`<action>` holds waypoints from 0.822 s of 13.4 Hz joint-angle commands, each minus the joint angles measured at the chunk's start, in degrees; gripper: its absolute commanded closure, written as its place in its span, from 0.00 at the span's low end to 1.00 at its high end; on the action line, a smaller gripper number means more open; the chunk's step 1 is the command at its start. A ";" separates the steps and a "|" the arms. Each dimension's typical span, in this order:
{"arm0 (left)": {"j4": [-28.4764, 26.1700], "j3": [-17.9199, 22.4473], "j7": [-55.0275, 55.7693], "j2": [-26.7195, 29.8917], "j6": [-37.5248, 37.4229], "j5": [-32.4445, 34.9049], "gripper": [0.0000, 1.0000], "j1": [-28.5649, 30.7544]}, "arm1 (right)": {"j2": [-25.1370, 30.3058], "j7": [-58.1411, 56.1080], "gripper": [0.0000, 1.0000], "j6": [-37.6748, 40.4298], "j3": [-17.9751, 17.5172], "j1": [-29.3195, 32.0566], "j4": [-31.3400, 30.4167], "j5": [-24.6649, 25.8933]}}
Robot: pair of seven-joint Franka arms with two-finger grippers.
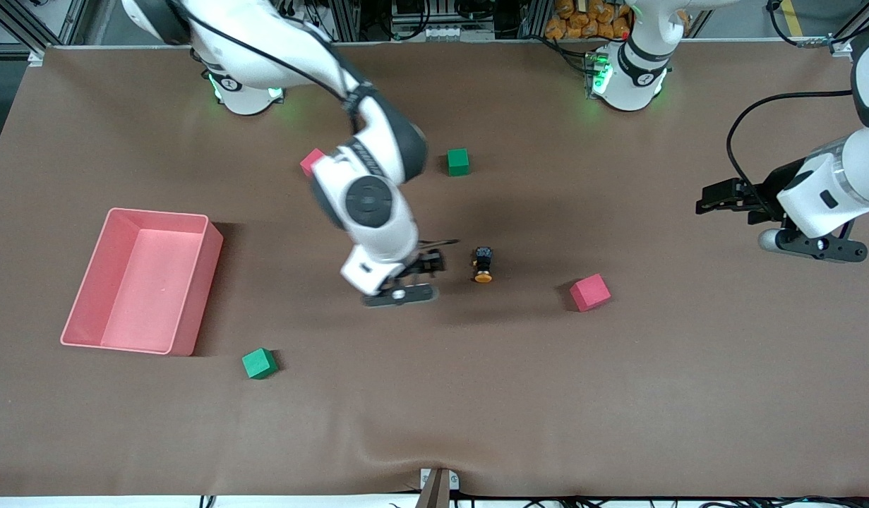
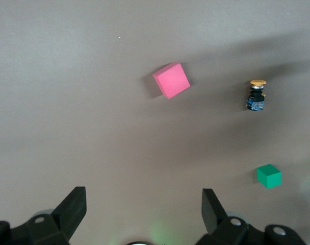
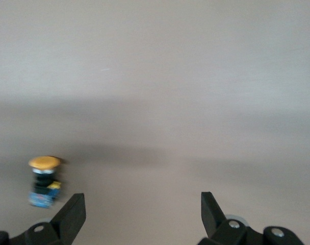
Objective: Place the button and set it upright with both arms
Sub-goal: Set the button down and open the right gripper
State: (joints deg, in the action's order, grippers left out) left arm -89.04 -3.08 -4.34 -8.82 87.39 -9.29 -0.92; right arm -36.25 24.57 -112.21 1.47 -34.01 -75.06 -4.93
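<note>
The button (image 1: 483, 265) is in the middle of the table and seems to lie on its side, its orange cap toward the front camera. It also shows in the left wrist view, button (image 2: 256, 95), and the right wrist view, button (image 3: 43, 181). My right gripper (image 1: 441, 254) is well above the table near it, toward the right arm's end, open and holding nothing (image 3: 142, 199). The left gripper (image 1: 702, 199) waits in the air at the left arm's end of the table, open and empty (image 2: 143, 196).
A pink bin (image 1: 201, 296) stands toward the right arm's end. A red cube (image 1: 589, 292) lies beside the button toward the left arm's end. One green cube (image 1: 458, 161) sits farther back, another green cube (image 1: 259, 363) nearer the front. A second red cube (image 1: 310, 161) peeks from under the right arm.
</note>
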 commanded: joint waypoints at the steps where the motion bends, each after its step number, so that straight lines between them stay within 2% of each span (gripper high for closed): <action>1: 0.45 -1.40 4.93 -0.93 -0.64 -1.43 0.00 -2.24 | 18.10 -10.39 0.00 -1.00 -1.20 9.28 -21.48 0.19; 2: 0.62 -1.84 7.31 -1.28 -0.64 -1.43 0.00 -3.55 | 22.06 -12.42 0.00 -0.21 -1.20 13.05 -24.31 0.10; 5: 1.59 -1.93 10.75 -5.57 -0.64 -1.25 0.00 -8.65 | 29.98 -16.82 0.00 10.40 -1.12 21.67 -24.43 0.10; 9: 8.43 -1.84 16.02 -13.48 -2.40 -0.90 0.00 -14.63 | 34.83 -36.13 0.00 17.54 -0.77 33.71 -23.11 0.27; 11: 11.51 -1.58 18.92 -17.27 -2.84 -0.90 0.00 -17.09 | 35.72 -42.74 0.00 21.91 -0.59 37.86 -21.11 0.89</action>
State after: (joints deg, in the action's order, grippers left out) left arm -83.44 -5.20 11.94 -21.61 87.10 -10.09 -16.14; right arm -2.35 -13.16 -93.23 1.90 0.29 -96.19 -4.79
